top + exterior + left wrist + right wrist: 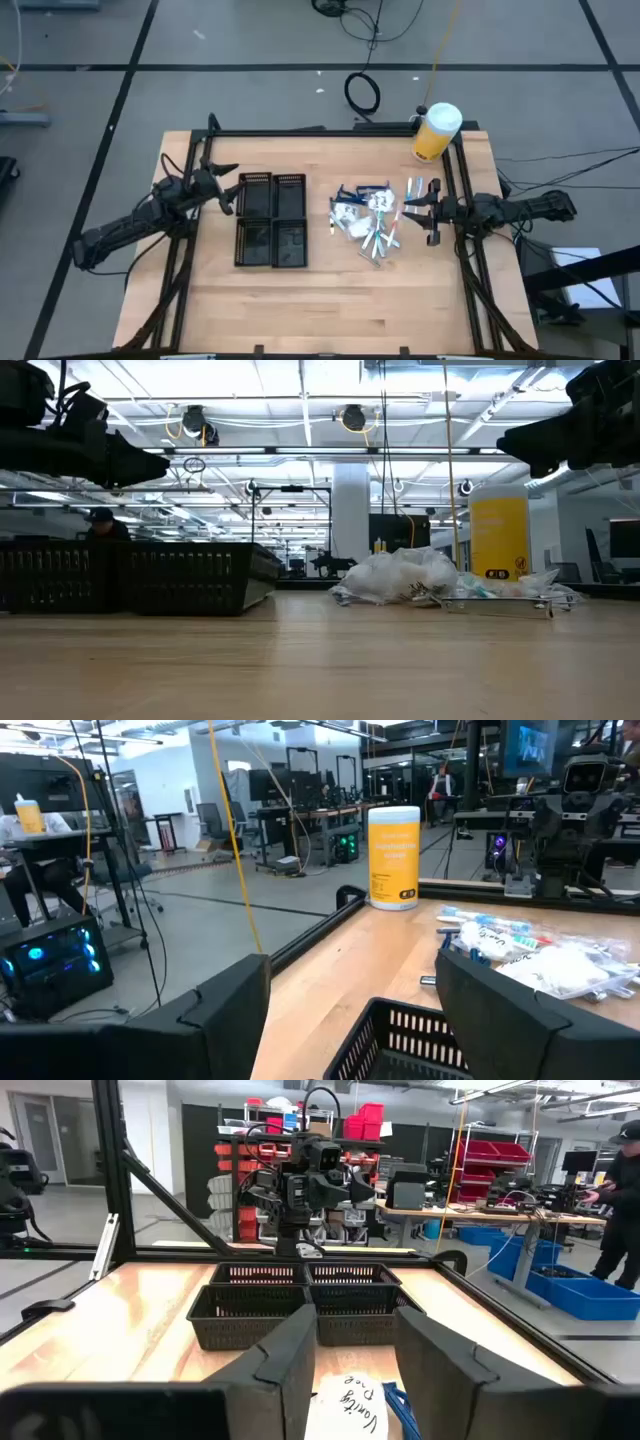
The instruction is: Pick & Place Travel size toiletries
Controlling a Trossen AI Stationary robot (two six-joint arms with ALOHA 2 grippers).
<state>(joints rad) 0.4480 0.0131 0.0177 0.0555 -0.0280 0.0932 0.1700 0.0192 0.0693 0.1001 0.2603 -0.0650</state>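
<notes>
The travel size toiletries (pixel 372 222) lie heaped right of the black tray (pixel 271 220). The right gripper (pixel 428 212) hovers beside them, fingers spread; the left gripper (pixel 231 185), also spread, waits left of the tray.

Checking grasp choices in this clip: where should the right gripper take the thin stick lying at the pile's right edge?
Probably at mid-length, coming straight down from above. The stick lies flat on the table, slightly apart from the heaped toiletries, so its long sides look free for fingers to straddle. The right gripper hangs open beside it; the left gripper waits, open, by the tray.
</notes>
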